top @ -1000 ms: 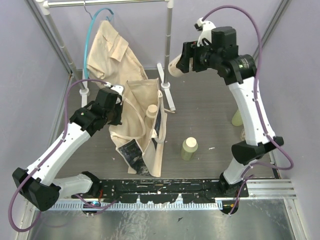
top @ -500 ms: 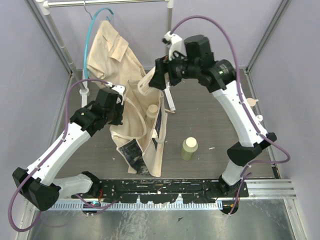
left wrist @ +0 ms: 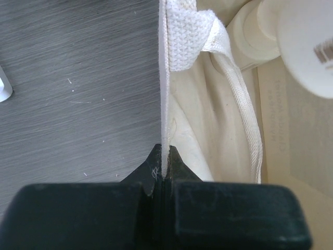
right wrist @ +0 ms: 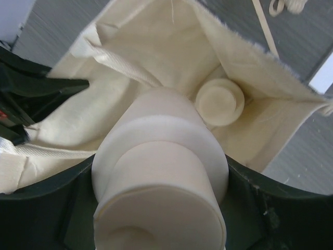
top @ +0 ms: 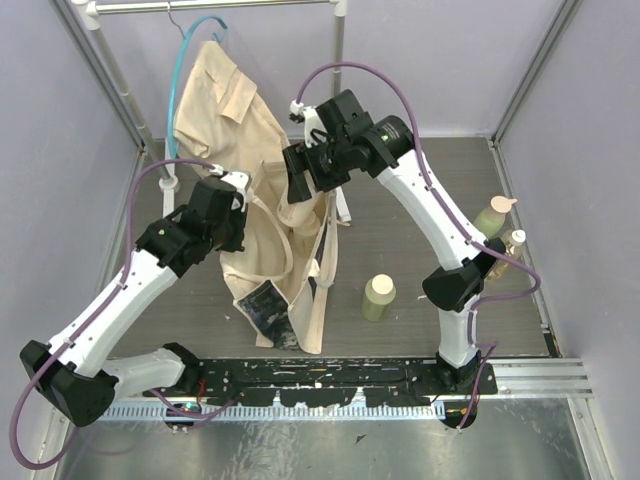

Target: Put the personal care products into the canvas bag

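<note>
My right jaws, clamped on a cream bottle [right wrist: 161,198], have swung from upper right to upper centre, directly above the canvas bag [top: 305,310] whose rim my left jaws pinch open, so release looks next.

— What is surrounding you?
— A grey wood-grain counter [top: 378,238] is stretching beneath me; lilac walls [top: 60,120] are rising along its left, right and far edges.
— Any furniture?
— A metal clothes rack [top: 339,40] is standing at the far edge; a tan shirt [top: 225,110] is hanging there from a teal hanger [top: 173,100].
</note>
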You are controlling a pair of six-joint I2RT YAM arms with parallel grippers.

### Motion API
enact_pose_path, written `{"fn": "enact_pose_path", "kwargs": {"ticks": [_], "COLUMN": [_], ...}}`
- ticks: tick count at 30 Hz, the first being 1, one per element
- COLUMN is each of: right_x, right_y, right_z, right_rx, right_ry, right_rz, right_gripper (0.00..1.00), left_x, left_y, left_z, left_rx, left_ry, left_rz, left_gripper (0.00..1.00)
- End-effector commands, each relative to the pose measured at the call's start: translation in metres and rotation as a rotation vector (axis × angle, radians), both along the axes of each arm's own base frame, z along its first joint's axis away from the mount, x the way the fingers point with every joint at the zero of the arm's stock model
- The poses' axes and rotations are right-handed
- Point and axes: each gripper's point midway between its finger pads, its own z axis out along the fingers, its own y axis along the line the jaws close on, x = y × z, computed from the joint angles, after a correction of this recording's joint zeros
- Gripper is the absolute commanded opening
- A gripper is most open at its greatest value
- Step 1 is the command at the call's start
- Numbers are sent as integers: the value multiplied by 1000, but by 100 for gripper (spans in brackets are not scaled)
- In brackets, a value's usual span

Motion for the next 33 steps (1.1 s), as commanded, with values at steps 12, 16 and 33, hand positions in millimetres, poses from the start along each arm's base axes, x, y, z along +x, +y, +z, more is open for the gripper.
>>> {"fn": "enact_pose_path", "kwargs": {"ticks": [12,16,33], "right_x": [-43,-38,-10], "right_y": [14,15,4], "right_z": [-44,-67,-148], "right_rx": [-151,-199,-287], "right_ry": [40,9,-85], "right_rz": [19,-2,-126], "right_gripper": [1,1,1], "left_x": [6,5,-6], "left_y": [-4,-3,2], "left_z": [18,20,24], "left_rx": [-10,-10,5], "left_ry": [-59,-60,-29], "left_rz": [-13,-21,-31], "left_gripper": [0,0,0]}}
